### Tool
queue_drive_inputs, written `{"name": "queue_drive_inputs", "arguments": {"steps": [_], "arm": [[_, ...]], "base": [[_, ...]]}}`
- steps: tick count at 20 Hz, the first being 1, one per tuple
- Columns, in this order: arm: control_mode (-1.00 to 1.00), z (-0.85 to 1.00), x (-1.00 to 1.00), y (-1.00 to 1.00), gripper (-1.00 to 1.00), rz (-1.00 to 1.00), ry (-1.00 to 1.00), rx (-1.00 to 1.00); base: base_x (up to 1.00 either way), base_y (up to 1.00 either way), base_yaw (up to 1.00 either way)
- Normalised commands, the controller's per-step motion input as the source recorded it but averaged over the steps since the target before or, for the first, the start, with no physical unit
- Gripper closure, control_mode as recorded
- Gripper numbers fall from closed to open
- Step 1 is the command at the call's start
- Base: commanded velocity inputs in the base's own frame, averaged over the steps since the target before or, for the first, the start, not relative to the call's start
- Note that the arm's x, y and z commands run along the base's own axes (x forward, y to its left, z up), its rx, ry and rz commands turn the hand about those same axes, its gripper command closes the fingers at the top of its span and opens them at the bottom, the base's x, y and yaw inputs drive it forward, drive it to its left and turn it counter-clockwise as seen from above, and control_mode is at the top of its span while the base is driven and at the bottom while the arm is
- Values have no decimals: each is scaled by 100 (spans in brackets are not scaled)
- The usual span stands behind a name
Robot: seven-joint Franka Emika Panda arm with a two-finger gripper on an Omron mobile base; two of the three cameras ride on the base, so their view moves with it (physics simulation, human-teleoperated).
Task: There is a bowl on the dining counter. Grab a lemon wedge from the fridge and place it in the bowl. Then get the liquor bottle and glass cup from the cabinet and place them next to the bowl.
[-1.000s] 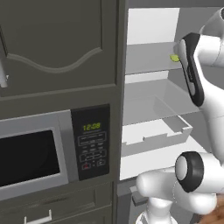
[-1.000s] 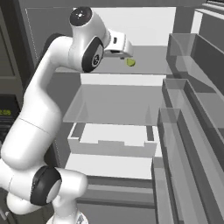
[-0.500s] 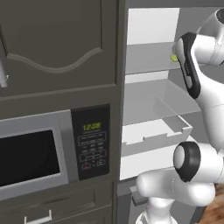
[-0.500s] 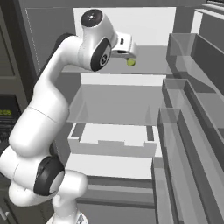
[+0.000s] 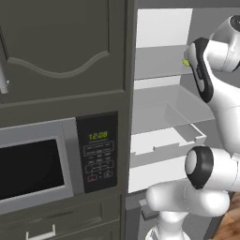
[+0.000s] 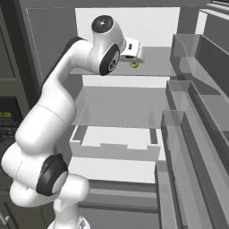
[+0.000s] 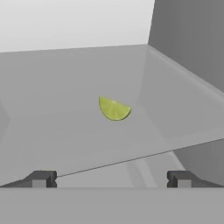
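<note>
A yellow-green lemon wedge (image 7: 114, 109) lies on the upper glass shelf (image 7: 65, 131) of the open fridge (image 6: 120, 22), toward the shelf's right side. In the right base view the lemon wedge (image 6: 133, 65) sits just below and past my gripper (image 6: 138, 56). From the left base view, a sliver of the lemon wedge (image 5: 186, 62) shows beside my forearm. My gripper (image 7: 111, 179) is open, its fingertips (image 7: 41, 179) wide apart at the shelf's front edge, short of the wedge and holding nothing. The bowl, dining counter, liquor bottle and glass cup are out of view.
Below the shelf sits a white fridge drawer (image 6: 112, 143). Clear door bins (image 6: 192, 112) line the open door on the right. A dark oven tower with a microwave (image 5: 33, 168) and keypad (image 5: 98, 157) stands left of the fridge.
My hand has moved right and forward along the upper shelf, closer to the lemon wedge. The wedge has stayed in place and the gripper stays open.
</note>
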Motion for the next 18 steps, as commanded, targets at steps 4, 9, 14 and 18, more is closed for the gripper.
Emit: {"name": "queue_drive_inputs", "arguments": {"steps": [4, 9, 14, 18], "arm": [[-100, -7, 21, -14, -100, 0, -1, 4], [-100, -5, 27, -8, -100, 1, 0, 7], [-100, -3, 29, -5, -100, 2, 0, 10], [-100, -7, 29, -8, -100, 1, 0, 7]], "base": [[0, 0, 0], [0, 0, 0], [0, 0, 0], [0, 0, 0]]}}
